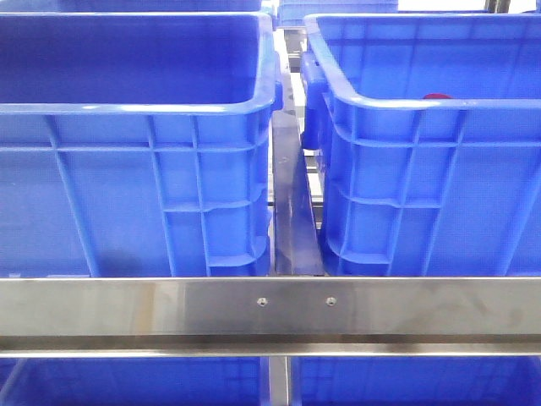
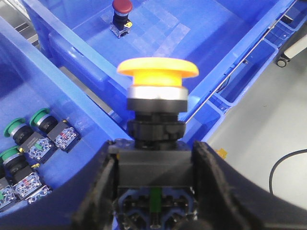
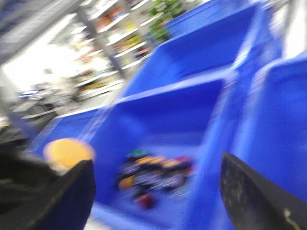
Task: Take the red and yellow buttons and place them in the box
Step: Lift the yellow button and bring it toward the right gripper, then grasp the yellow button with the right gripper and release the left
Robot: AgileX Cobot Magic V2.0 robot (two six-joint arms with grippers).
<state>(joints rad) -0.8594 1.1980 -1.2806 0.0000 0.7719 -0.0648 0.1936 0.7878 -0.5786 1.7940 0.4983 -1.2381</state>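
One yellow button is seen gripped in the left hand: a wide, flat-domed orange-yellow cap on a silver collar, with a black threaded neck and a dark block body below. The two black fingers are closed against the sides of that block, with the cap standing upright above them. One red button is seen beyond the held piece, standing alone on the pale, brightly lit floor of the box; it has a dark red cap on a small black and clear base. The held button is set over the rim between that box and a neighbouring blue crate. In that crate, to one side of the left hand, about four green buttons with black bodies are counted, lying together.

In the front view two blue crates are shown side by side, and a sliver of red shows above the near rim of the right one. A steel rail runs across in front of them.

The right wrist view is heavily blurred. The right hand is shown wide open, with nothing between its fingers. Beyond it a blurred heap of mixed parts lies in a blue crate, and an orange-yellow blob is seen beside one finger.
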